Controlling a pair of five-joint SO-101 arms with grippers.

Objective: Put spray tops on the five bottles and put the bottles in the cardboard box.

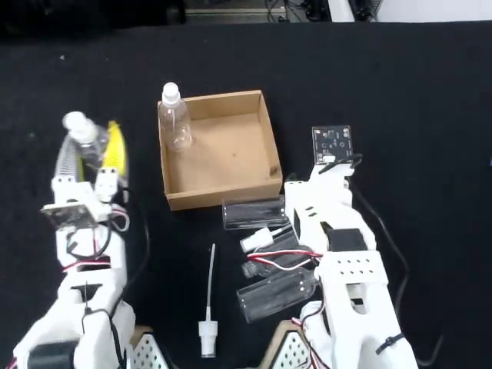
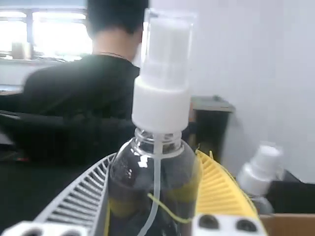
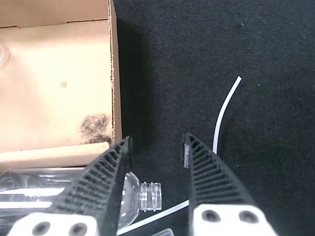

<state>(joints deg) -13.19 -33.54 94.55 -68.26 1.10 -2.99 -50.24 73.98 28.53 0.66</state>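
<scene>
My left gripper [image 1: 91, 142] is shut on a clear bottle [image 2: 156, 184] that wears a white spray top [image 2: 162, 88]; it is held left of the cardboard box [image 1: 265, 138]. A second topped bottle [image 1: 174, 119] stands in the box's back left corner. My right gripper [image 3: 155, 142] is open, hovering just off the box's front right corner [image 3: 112, 98]. An uncapped bottle [image 3: 140, 194] lies along the front wall below the jaws. More bare bottles [image 1: 275, 296] lie beside the right arm [image 1: 338, 231]. A loose spray top [image 1: 208, 330] lies in front.
A thin white dip tube [image 3: 224, 110] curves across the black cloth past my right gripper. Another small spray top [image 1: 260, 239] lies among the lying bottles. The cloth right of the box and far back is open.
</scene>
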